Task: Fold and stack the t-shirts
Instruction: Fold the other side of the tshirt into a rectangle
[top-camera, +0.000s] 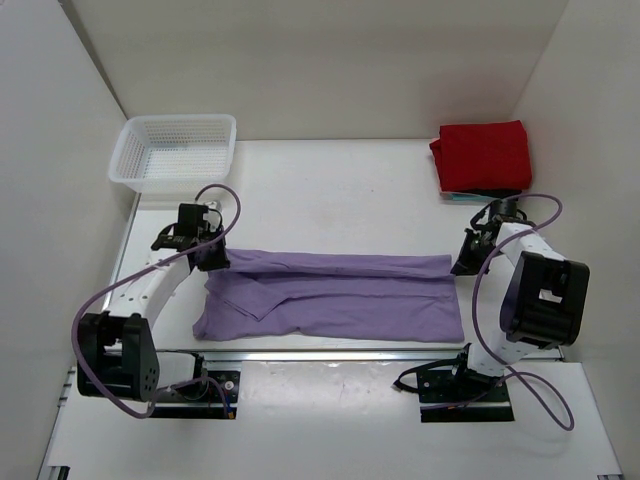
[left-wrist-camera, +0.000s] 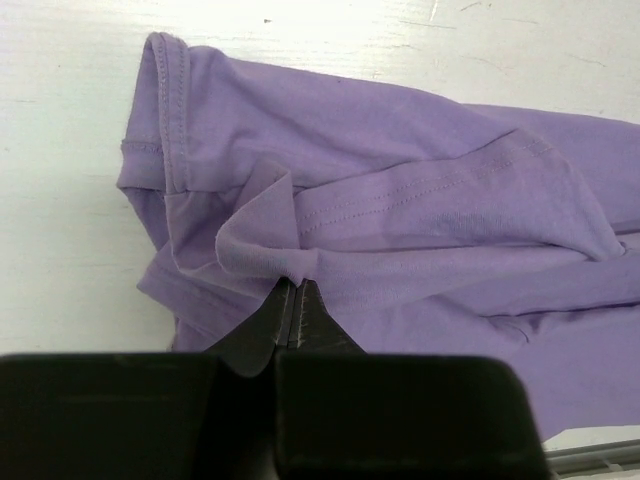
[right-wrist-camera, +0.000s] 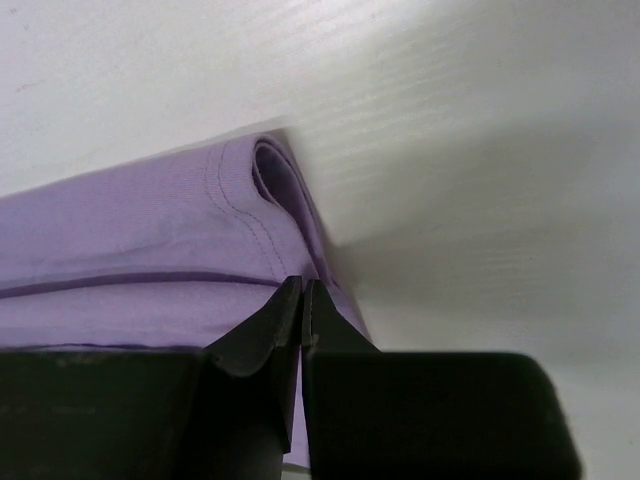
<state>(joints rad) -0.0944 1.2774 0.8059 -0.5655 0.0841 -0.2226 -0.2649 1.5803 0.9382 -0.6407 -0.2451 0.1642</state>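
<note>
Currently the lavender t-shirt (top-camera: 330, 300) lies folded into a long band across the near-centre worktop (top-camera: 340, 200). Left pincer (left-wrist-camera: 297, 287) is clenched on a cloth fold at its left end, right pincer (right-wrist-camera: 303, 285) clenched on the hem at its right end. Further back, the red t-shirt (top-camera: 482, 155) sits folded far right and the white mesh basket (top-camera: 125, 170) far left.

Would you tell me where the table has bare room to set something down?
Free: the table between white basket and red t-shirt, beyond the lavender t-shirt. Crowded: mid-table, where left gripper and right gripper pinch that shirt's ends.
</note>
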